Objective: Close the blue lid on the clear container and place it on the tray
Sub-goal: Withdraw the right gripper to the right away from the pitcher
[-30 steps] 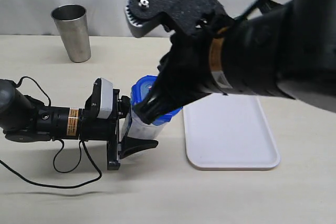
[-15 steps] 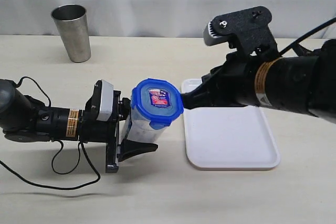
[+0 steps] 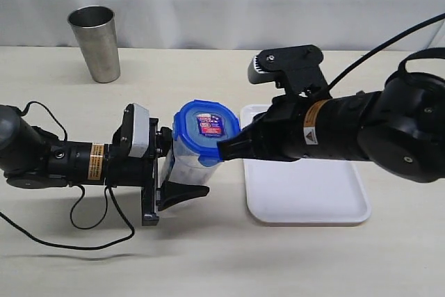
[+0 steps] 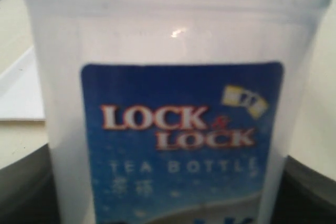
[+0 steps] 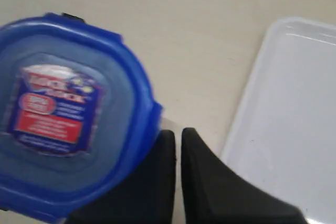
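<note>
Left gripper (image 3: 177,170): you have it clamped on the clear container (image 3: 186,165), a finger on each side.
Right gripper (image 3: 224,149): your fingers are pressed together holding nothing, tips at the lid's tray-side edge.
Blue lid (image 3: 206,132): sits on top of the container.
Container: stands on the surface (image 3: 278,262), just beside the tray (image 3: 306,199).
Steel cup (image 3: 95,43): well apart.
</note>
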`<act>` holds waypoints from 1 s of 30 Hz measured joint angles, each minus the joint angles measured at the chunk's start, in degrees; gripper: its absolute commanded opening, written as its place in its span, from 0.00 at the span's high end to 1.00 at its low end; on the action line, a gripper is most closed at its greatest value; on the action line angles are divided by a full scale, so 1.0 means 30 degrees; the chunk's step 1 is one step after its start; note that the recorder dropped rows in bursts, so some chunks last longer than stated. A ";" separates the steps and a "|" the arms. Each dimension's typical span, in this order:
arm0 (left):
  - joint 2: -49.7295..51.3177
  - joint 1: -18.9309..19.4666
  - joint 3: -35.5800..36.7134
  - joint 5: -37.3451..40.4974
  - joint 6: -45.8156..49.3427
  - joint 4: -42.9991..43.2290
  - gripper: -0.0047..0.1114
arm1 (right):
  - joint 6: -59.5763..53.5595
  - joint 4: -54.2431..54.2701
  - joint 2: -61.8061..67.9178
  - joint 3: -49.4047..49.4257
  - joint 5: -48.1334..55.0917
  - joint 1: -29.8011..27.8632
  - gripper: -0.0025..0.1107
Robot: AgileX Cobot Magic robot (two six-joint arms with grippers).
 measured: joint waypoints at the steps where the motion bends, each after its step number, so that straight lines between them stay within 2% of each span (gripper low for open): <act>1: 0.0000 0.0000 0.0000 0.0000 0.0000 0.0000 0.96 | -0.0039 0.0040 0.0000 0.0000 -0.0138 0.0298 0.94; 5: 0.0000 0.0000 0.0000 0.0000 0.0000 0.0000 0.96 | -0.0039 0.0069 0.0000 -0.0197 -0.0260 0.1287 0.94; 15: 0.0000 0.0000 0.0000 -0.0156 -0.0618 -0.0087 0.96 | -0.0128 -0.0875 -0.0668 -0.0481 0.1475 0.1549 0.94; 24: 0.0000 0.0000 0.0000 -0.0156 -0.0993 -0.0657 0.96 | -0.0251 -0.2445 -0.5757 -0.0290 0.2754 0.1623 0.94; 30: 0.0000 0.0000 0.0000 -0.0156 -0.0993 -0.0864 0.96 | -0.0526 -0.3447 -1.0414 0.1761 0.2178 0.1623 0.94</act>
